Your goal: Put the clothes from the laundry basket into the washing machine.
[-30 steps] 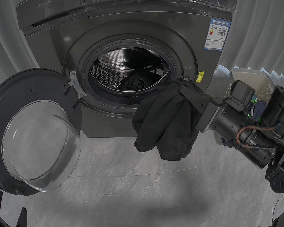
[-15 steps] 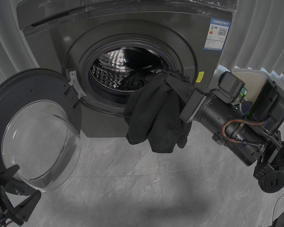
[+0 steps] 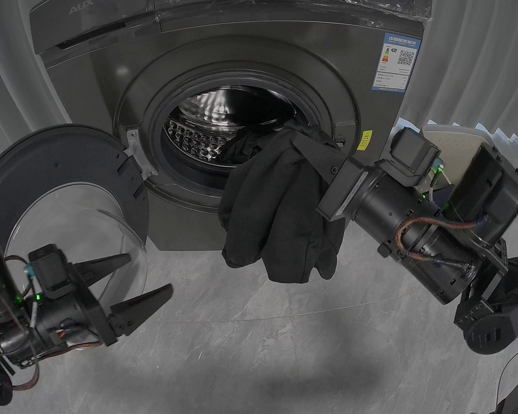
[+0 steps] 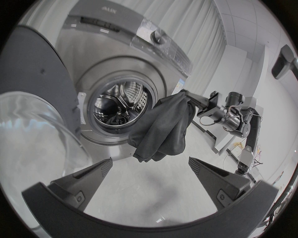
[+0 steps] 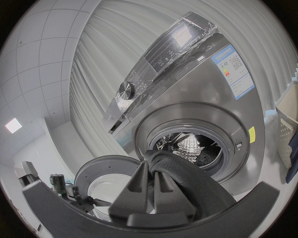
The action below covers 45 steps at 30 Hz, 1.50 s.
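Observation:
A black garment [image 3: 276,215] hangs from my right gripper [image 3: 307,143], which is shut on its top edge just in front of the lower right rim of the washing machine's [image 3: 234,40] drum opening [image 3: 221,121]. The right wrist view has the fingers [image 5: 146,179] pinched on the garment [image 5: 192,182]. The cloth drapes down over the machine's front, above the floor. Another dark piece of clothing [image 3: 250,145] lies inside the drum. My left gripper [image 3: 151,273] is open and holds nothing, low at the left in front of the door [image 3: 52,168]. The laundry basket [image 3: 467,144] stands right of the machine, behind my right arm.
The round door with its glass bowl [image 3: 72,235] is swung fully open to the left, close behind my left gripper. Grey floor [image 3: 248,353] spreads in front of the machine. A dark blue cloth [image 5: 293,155] hangs in the basket [image 5: 287,124]. Curtains hang on both sides.
My right gripper has carried the black garment left and up, closer to the drum opening. My left arm has moved sideways into the head view at the lower left, gripper open.

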{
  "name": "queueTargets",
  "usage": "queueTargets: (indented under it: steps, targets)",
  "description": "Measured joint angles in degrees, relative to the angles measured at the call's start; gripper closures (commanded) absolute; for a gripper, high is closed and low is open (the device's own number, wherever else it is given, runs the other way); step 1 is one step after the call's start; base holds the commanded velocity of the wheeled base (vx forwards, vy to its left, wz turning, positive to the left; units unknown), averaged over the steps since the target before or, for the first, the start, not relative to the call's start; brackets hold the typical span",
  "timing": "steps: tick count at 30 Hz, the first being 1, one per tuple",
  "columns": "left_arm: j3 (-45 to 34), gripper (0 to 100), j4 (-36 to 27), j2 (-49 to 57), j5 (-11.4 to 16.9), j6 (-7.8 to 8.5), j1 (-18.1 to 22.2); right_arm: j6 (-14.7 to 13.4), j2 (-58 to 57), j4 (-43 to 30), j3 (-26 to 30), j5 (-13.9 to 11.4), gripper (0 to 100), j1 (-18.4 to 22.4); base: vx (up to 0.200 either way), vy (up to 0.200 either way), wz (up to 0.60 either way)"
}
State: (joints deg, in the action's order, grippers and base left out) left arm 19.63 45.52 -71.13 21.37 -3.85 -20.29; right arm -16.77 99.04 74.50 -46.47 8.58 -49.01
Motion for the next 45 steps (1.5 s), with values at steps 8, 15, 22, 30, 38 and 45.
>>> queueTargets:
  steps: [8, 15, 22, 30, 38, 45]
  targets:
    - [5.9, 0, 6.9, -14.5, -0.7, -0.68, -4.6, -0.2, -0.1, 0.2, -0.1, 0.1, 100, -0.3, 0.0, 0.0, 0.0]
    - [10.3, 0, 13.4, -23.8, -0.8, -1.07, -5.8, -0.2, -0.3, 0.2, 0.7, 0.1, 100, -0.4, 0.0, 0.0, 0.0]
    - [13.7, 0, 17.5, -30.2, -0.8, -1.37, -6.0, -0.2, -0.4, 0.2, 1.2, 0.1, 100, -0.5, 0.0, 0.0, 0.0]
    - [17.0, 0, 19.3, -35.6, -0.8, -1.4, -6.0, -0.1, -0.5, 0.2, 1.2, 0.1, 100, -0.9, 0.0, 0.0, 0.0]
    - [19.5, 100, 22.5, -39.0, -2.5, -3.17, -6.7, -0.1, -0.5, 0.3, 1.2, 0.1, 100, -1.0, 0.0, 0.0, 0.0]
    - [20.2, 100, 27.8, -41.7, -4.5, -3.97, -8.8, -0.1, -0.5, 1.3, 2.2, 0.1, 100, -1.0, 0.0, 0.0, 0.0]
